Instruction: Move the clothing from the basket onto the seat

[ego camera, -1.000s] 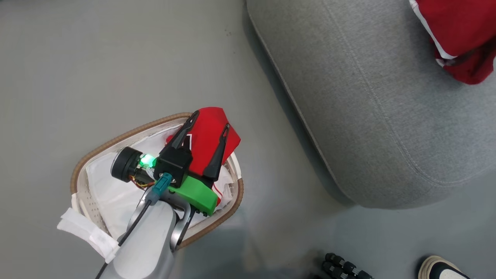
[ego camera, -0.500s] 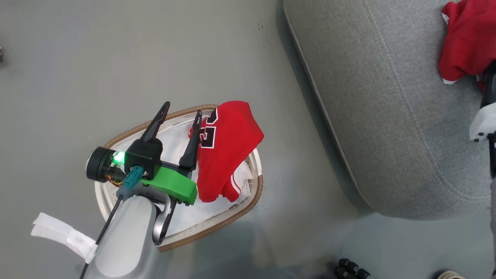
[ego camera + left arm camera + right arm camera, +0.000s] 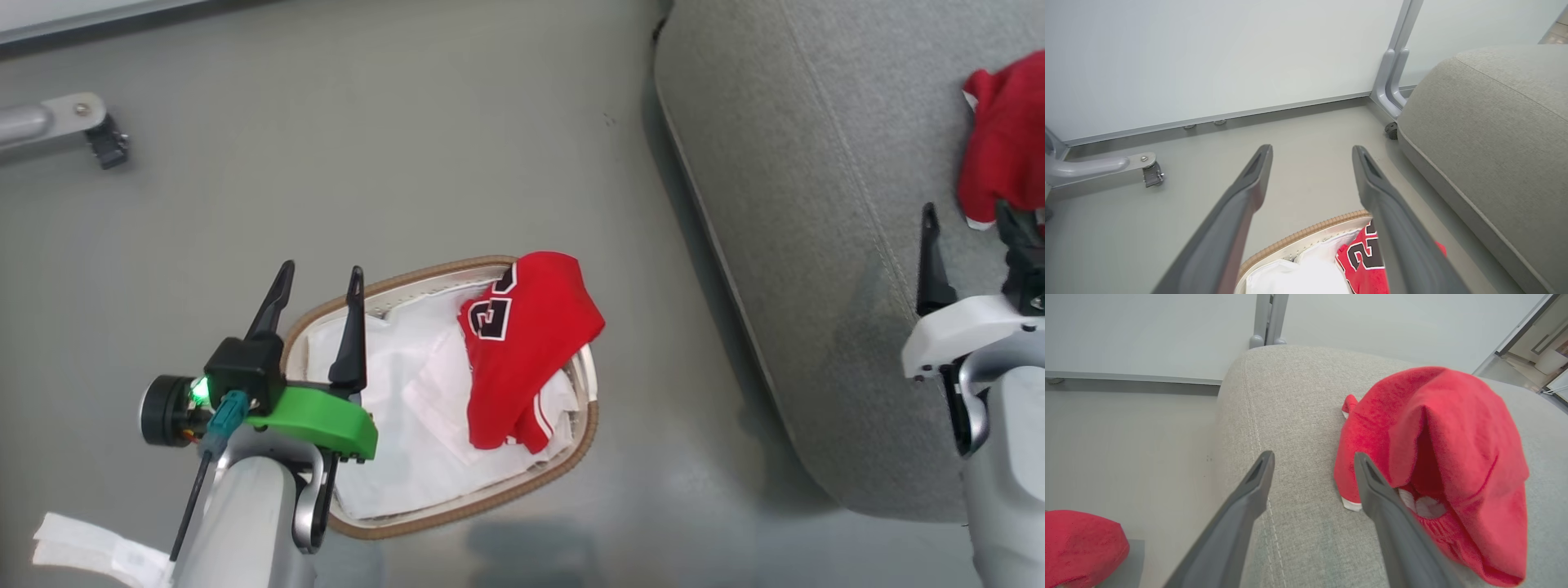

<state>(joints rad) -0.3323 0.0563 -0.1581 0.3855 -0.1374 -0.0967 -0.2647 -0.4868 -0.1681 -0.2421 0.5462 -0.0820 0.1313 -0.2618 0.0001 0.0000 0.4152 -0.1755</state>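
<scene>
1. Head view: my left gripper (image 3: 321, 269), wide and empty, hangs at the basket (image 3: 457, 510) edge, with the jersey (image 3: 522, 343) to its right.
2. Left wrist view: the jersey lies under my right finger. I should shift right, dip, and pinch a thick fold.
3. Right wrist view: my right gripper (image 3: 1314, 455), wide and empty, is beside the garment (image 3: 1445, 457) on the seat (image 3: 1290, 416).

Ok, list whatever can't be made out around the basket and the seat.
- Jersey number: head view, folds hide part; left wrist view, a finger of the left gripper covers part.
- Red garment on the seat: head view, cut off by the right edge.
- Basket near rim: head view, the left arm covers a stretch.
- Anything under the white liner: hidden by it.
</scene>
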